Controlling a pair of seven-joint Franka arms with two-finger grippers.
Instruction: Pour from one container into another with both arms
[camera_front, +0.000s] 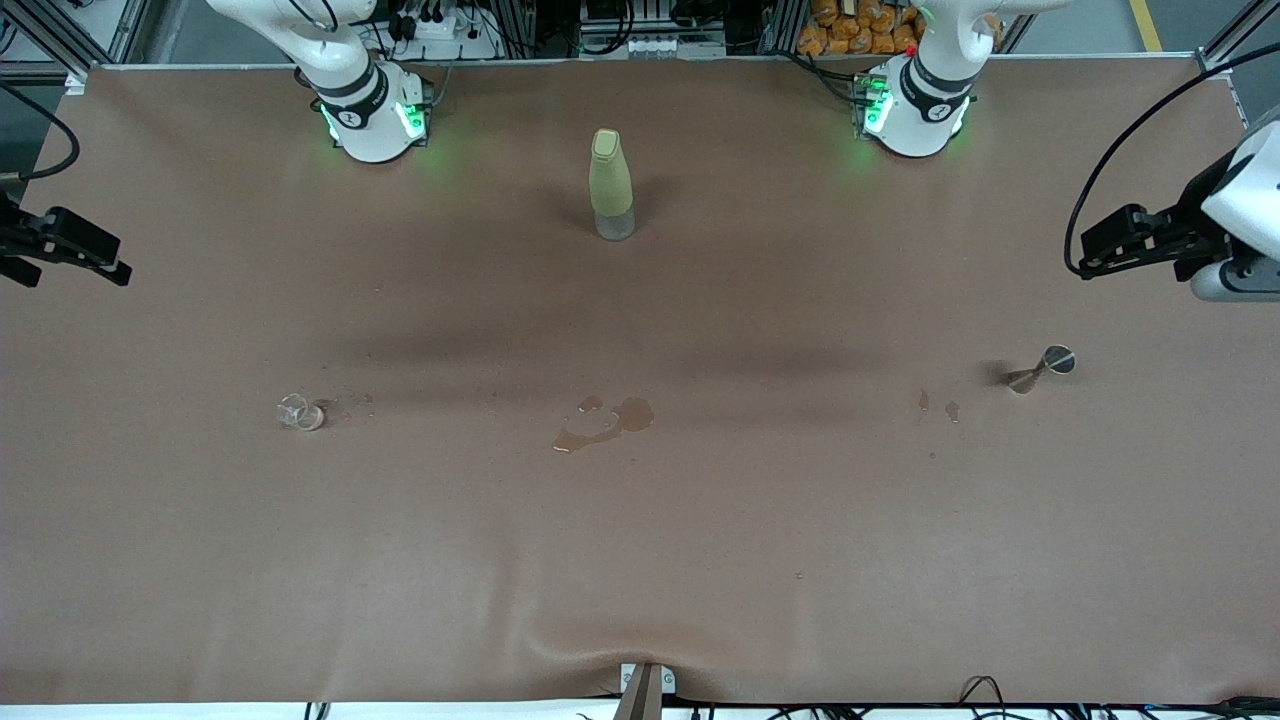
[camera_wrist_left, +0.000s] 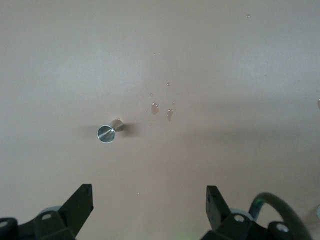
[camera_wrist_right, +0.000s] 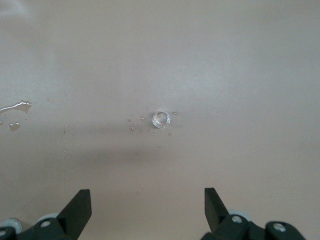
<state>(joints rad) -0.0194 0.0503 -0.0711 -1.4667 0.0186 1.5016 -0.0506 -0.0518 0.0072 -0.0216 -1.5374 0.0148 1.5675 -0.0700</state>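
Brown paper covers the worktop (camera_front: 640, 560) from edge to edge, its nearest stretch bare. Midway up the front view lies a wet spill (camera_front: 606, 422), with a small clear glass cup (camera_front: 301, 412) standing toward the right arm's end and a metal jigger (camera_front: 1042, 368) toward the left arm's end, a few droplets (camera_front: 938, 405) just beside it. Farther from the camera, between the two arm bases, a tall yellow-green bottle (camera_front: 611, 184) stands upright, untouched.

Both arms wait at the worktop's ends. The right tool (camera_wrist_right: 141, 212) hangs with its jaws spread wide and empty, looking down on the glass cup; the left tool (camera_wrist_left: 150, 210) is equally wide and empty, looking down on the jigger.

Nothing is yet grasped, so the pour has seemingly not begun. Done well, each tool would likely descend squarely over its vessel and close around the body rather than the rim; the cup looks light and easily tipped, and the jigger's narrow waist offers the surer hold. The wet paper may be slippery.
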